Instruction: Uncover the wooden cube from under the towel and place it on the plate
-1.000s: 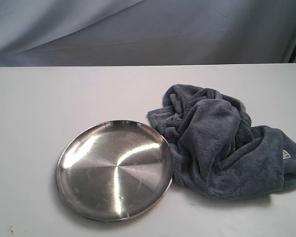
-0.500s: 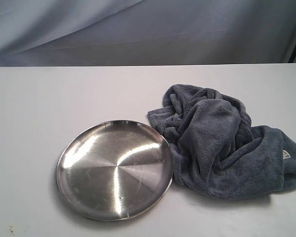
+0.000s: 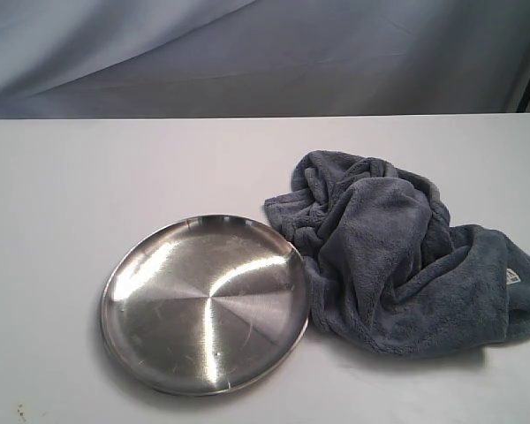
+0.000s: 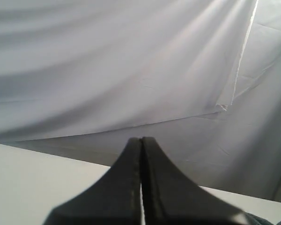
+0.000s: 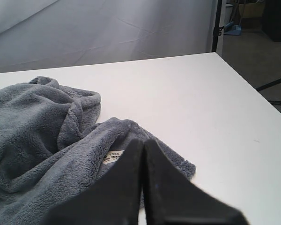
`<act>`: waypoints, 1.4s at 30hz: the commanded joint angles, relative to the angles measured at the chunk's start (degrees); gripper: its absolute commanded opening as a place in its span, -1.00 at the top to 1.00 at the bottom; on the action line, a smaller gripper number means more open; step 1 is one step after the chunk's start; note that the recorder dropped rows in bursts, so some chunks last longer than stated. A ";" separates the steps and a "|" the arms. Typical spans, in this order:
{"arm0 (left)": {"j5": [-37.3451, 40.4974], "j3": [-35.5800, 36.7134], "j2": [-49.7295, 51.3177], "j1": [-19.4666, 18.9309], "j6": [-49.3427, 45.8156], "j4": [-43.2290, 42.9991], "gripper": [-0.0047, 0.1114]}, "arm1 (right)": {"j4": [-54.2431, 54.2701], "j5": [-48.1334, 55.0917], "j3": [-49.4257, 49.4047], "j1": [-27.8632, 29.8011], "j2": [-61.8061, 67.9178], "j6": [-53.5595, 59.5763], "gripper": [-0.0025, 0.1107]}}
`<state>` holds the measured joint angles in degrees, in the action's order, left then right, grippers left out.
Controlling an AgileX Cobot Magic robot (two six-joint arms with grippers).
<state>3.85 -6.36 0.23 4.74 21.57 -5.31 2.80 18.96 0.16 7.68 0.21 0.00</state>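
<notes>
Towel point(image 3: 397, 256), a grey-blue plush fleece, lies bunched in a rumpled heap on the white bench point(image 3: 115, 168). It sits toward the right side, roughly midway between the far and near edges. Its folds rise highest at the end nearer the far edge, and a flatter flap spreads out toward the right edge. A small white label point(image 3: 512, 276) is sewn at the rim of that flap.

The stainless-steel plate point(image 3: 203, 305) sits flat close to the near edge, a little left of the bench's middle. It is bare and shiny, with brushed streaks fanning out from its centre. Its right rim touches the towel's lower fold.

The wooden cube shows in no view, and the pictures do not tell whether it lies under the heap.

Neither arm appears in the exterior view. In the left wrist view, the left gripper point(image 4: 141, 140) has its two dark fingers pressed together with only a hairline seam between them. It grips nothing and hangs above the bench, facing the draped grey backdrop point(image 3: 247, 53).

In the right wrist view, the right gripper point(image 5: 143, 141) is likewise closed tip to tip and empty. It is poised over the labelled flap, and whether it touches the fleece cannot be told. A corner of the bench shows beyond the flap.
</notes>
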 commanded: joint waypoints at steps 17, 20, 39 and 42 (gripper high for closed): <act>36.83 -26.00 11.05 -0.17 -21.57 0.39 0.92 | -0.44 0.00 -0.16 0.37 -0.21 0.00 0.96; 40.50 -28.45 17.80 -0.17 -25.08 0.39 0.92 | -0.44 0.00 -0.16 0.37 -0.21 0.00 0.96; 48.88 -44.21 59.49 17.44 -38.82 18.42 0.92 | -0.44 0.00 -0.16 0.37 -0.21 0.00 0.96; 50.29 -48.48 65.44 23.58 -38.30 18.19 0.92 | -0.44 0.00 -0.16 0.37 -0.21 0.00 0.96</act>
<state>53.19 -52.41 62.57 25.24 -17.01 12.47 2.80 18.96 0.16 7.68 0.21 0.00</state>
